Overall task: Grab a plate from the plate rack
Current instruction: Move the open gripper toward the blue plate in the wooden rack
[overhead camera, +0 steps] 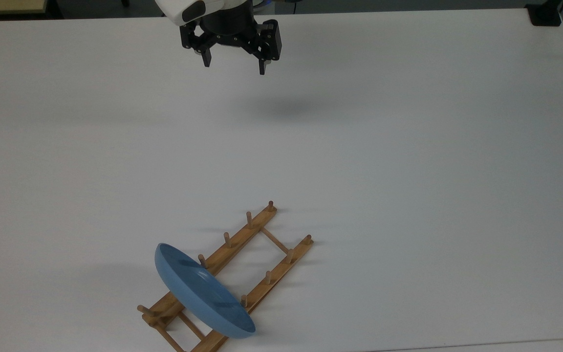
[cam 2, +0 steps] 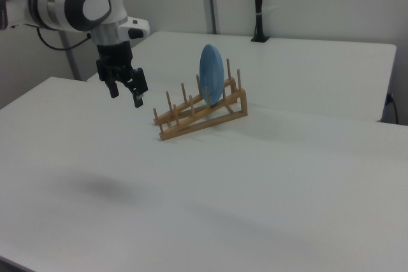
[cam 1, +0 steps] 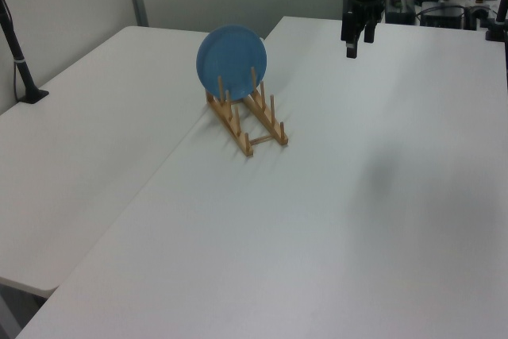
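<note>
Top view shows the pincer hanging above the white worktop near its far edge, fingers spread apart with nothing between them, its soft shadow lying on the bare surface below. Well apart from it, toward the near edge of the top view, the plate rack lies diagonally on the worktop. The plate stands on edge in the rack, set between pegs near the rack's lower-left end in the top view, leaning slightly. From the left view, the plate faces the camera as a blue disc at the rack's far end, while the pincer hovers off to the left view's right. From the right view, the pincer hangs to the left of the rack, clear of it, and the plate appears nearly edge-on.
</note>
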